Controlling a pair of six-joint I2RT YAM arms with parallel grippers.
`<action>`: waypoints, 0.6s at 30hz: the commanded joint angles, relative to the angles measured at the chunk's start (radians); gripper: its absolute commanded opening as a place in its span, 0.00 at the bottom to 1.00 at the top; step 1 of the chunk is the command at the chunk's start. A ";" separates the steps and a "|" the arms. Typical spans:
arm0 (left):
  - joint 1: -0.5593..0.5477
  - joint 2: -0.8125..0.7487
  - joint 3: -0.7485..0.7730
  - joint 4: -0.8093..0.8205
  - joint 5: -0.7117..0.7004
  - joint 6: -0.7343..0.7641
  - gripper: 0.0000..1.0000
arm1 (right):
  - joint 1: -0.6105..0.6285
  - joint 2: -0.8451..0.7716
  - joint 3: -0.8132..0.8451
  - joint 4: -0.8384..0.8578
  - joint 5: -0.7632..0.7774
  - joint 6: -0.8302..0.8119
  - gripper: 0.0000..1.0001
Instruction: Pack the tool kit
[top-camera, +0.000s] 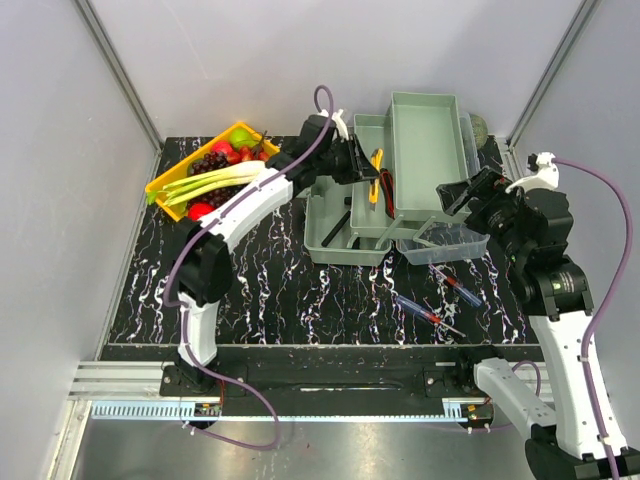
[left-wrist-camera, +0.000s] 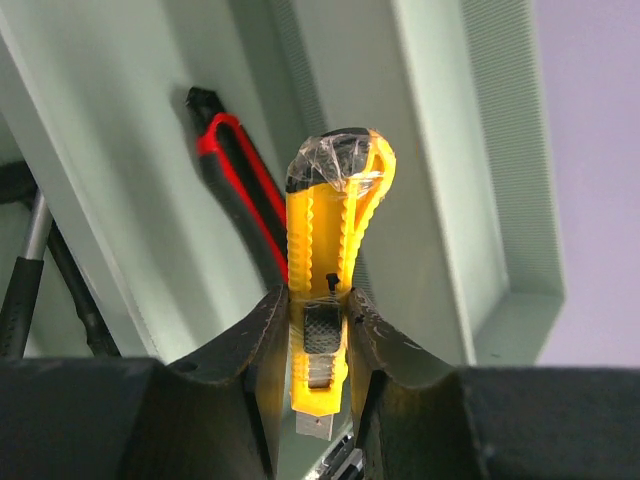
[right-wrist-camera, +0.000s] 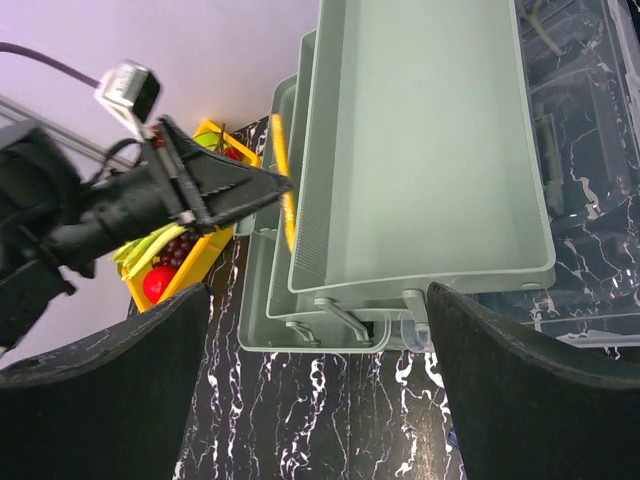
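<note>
The pale grey-green toolbox (top-camera: 345, 225) stands open at the back middle of the table, its fold-out trays (right-wrist-camera: 420, 150) stepped up and its clear lid (top-camera: 445, 243) lying to the right. My left gripper (left-wrist-camera: 318, 310) is shut on the yellow cutter (left-wrist-camera: 335, 230) and holds it over a middle tray, beside the red cutter (left-wrist-camera: 240, 190) lying there. My right gripper (right-wrist-camera: 318, 290) stands open and empty above the table, just in front of the toolbox's near right end. Two red and blue screwdrivers (top-camera: 455, 285) (top-camera: 420, 310) lie on the table in front of the box.
A yellow tray of fruit and vegetables (top-camera: 215, 165) sits at the back left. A dark tool (top-camera: 337, 227) lies in the toolbox's bottom section. Grey walls close in the table on three sides.
</note>
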 joint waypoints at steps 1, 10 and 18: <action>-0.018 0.032 0.022 0.020 -0.069 -0.008 0.21 | 0.006 -0.032 0.028 -0.028 0.025 0.012 0.93; -0.034 0.070 0.048 -0.035 -0.098 0.023 0.42 | 0.006 -0.041 0.050 -0.072 0.067 -0.008 0.94; -0.034 -0.022 0.068 -0.039 -0.170 0.089 0.57 | 0.006 -0.028 0.071 -0.100 0.087 -0.028 0.94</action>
